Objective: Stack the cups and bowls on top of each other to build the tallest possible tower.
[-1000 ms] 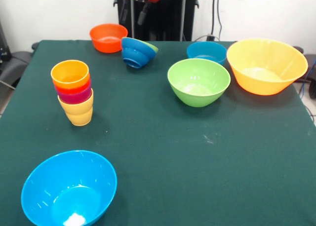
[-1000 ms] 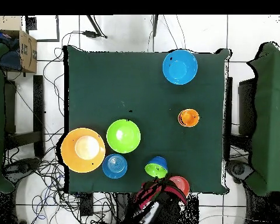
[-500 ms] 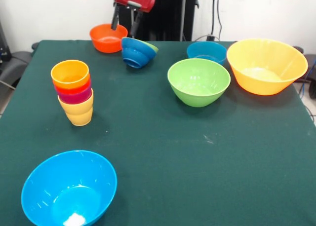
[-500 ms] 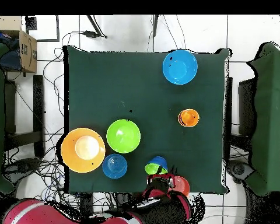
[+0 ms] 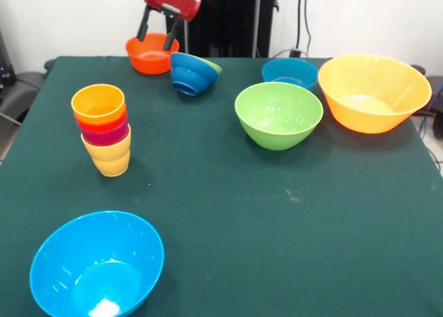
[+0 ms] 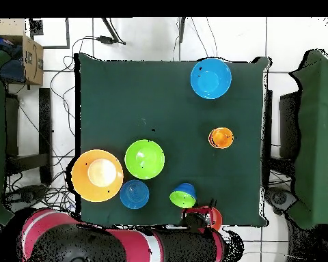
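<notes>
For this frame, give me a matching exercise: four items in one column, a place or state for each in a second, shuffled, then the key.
Items
1. orange-red bowl
2. dark blue bowl
3. green bowl
4. stack of cups

Places or states
A. tipped on its side
B. upright, beside the big orange-yellow bowl
C. right under the end effector
D. alone, between the orange-red bowl and the large light blue bowl

Pairs: 1-C, 2-A, 3-B, 4-D

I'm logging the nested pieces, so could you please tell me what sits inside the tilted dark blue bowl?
A green bowl is nested inside the dark blue bowl; only its rim edge shows from the front. Anything beneath it is covered.
</notes>
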Controlling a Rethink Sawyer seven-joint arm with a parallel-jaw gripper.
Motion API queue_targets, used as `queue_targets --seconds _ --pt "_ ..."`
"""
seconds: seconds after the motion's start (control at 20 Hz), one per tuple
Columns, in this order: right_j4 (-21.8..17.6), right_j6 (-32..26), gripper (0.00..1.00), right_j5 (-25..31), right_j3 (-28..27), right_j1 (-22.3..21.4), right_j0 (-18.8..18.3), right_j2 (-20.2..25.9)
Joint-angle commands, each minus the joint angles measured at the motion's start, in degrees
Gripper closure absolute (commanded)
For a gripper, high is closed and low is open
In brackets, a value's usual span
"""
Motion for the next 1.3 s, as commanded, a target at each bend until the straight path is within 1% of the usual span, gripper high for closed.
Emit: queue_targets --seconds 0.05,0.2,0.5,0.7,1.0,1.2,1.3 --pt "3.7 -4.8 0.0 -2.2 -6.1 7.0 2.0 2.6" --pt "3.6 -3.5 0.0 -1.7 -5.9 7.2 2.8 2.5" --pt "1.7 -1.1 0.0 0.8 -5.1 6.1 3.8 3.7" --pt "2.4 -0.1 0.0 2.0 -4.0 5.8 5.3 4.1" --pt "4.8 1.2 0.0 2.5 -2.2 6.7 8.2 5.1" --pt "5.2 2.3 0.0 3.1 -1.1 7.0 9.2 5.5" --pt "6.1 2.5 0.0 2.4 -0.8 7.9 9.7 5.6"
